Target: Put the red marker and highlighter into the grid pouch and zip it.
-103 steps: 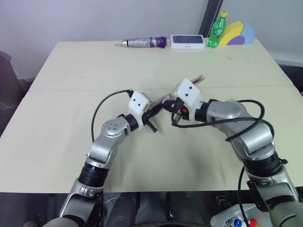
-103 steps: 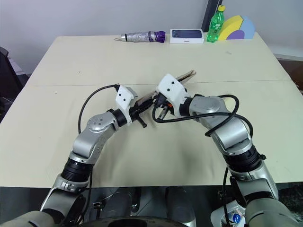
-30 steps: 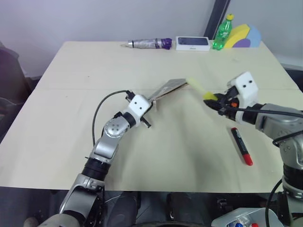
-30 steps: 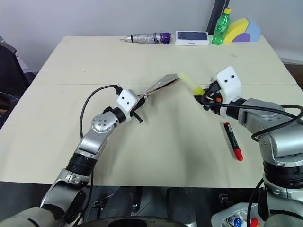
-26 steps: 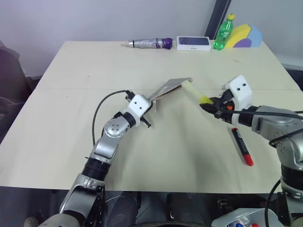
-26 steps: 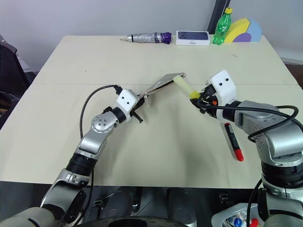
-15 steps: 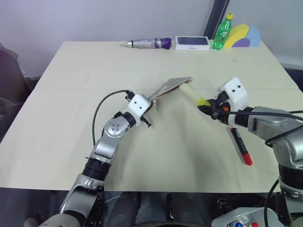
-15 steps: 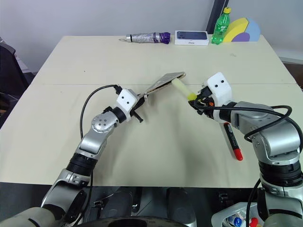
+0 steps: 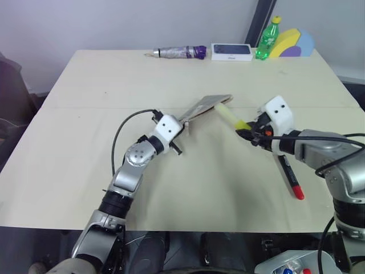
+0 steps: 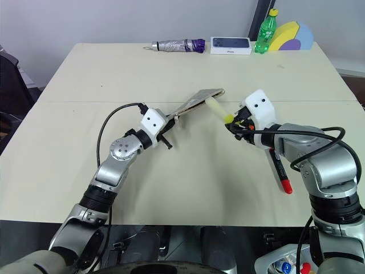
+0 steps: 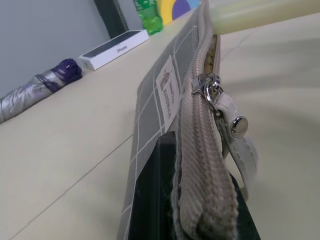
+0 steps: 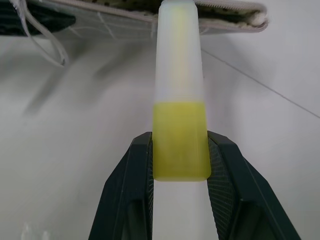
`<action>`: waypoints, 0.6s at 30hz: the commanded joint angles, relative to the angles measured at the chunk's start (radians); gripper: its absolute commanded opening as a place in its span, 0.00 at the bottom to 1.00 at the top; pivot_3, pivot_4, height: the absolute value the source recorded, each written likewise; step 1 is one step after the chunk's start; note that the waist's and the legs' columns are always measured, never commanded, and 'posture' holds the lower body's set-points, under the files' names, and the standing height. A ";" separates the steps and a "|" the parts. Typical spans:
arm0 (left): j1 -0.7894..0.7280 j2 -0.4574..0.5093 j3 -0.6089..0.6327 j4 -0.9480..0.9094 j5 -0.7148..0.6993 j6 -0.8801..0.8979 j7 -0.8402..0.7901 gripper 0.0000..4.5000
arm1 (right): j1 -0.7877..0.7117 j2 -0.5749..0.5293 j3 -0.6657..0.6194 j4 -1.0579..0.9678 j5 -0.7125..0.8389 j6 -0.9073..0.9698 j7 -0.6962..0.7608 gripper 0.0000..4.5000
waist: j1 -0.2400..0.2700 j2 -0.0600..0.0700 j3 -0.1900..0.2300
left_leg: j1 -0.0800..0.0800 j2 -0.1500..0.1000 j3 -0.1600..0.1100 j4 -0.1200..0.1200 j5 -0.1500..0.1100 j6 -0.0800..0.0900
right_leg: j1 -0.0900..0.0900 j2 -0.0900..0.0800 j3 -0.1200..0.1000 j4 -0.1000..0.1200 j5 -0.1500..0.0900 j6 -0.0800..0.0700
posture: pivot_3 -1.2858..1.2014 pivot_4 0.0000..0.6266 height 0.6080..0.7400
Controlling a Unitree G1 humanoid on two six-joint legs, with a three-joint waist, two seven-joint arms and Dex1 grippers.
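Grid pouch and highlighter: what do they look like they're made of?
Grid pouch: looks like woven grey fabric, matt, with ribbed beige zipper tape and a shiny metal slider. Highlighter: apparently plastic, smooth; frosted translucent body with an opaque yellow cap. It is clamped in the right gripper.

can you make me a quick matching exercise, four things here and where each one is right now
Things:
1. highlighter
2. pouch
3. red marker
4. umbrella

Places:
A. lying on the table by the right arm
B. held up by the left gripper
C. at the table's far edge
D. in the right gripper, tip at the pouch mouth

Pairs: 1-D, 2-B, 3-A, 4-C
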 commanded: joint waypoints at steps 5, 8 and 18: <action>0.015 0.078 -0.065 -0.070 0.077 -0.134 -0.059 0.00 | 0.033 -0.075 0.054 -0.078 -0.013 -0.041 0.066 0.20 | 0.000 0.000 0.000 | 0.000 0.000 0.000 0.000 0.000 0.000 | 0.000 0.000 0.000 -0.001 0.000 0.000 | 0.52 0.24 1.00; 0.017 0.108 -0.085 -0.076 0.086 -0.178 -0.095 0.00 | 0.042 -0.092 0.080 -0.087 -0.021 -0.057 0.089 0.20 | 0.000 0.000 0.000 | 0.000 0.000 0.000 0.000 0.000 0.000 | 0.000 0.000 0.000 -0.001 0.000 0.000 | 0.52 0.24 1.00; 0.012 0.160 -0.154 -0.073 0.110 -0.295 -0.202 0.00 | 0.039 -0.098 0.181 -0.139 -0.023 -0.087 0.156 0.20 | 0.000 0.000 0.000 | 0.000 0.000 -0.001 0.000 0.000 0.000 | 0.000 0.000 0.000 -0.002 0.000 0.000 | 0.52 0.24 1.00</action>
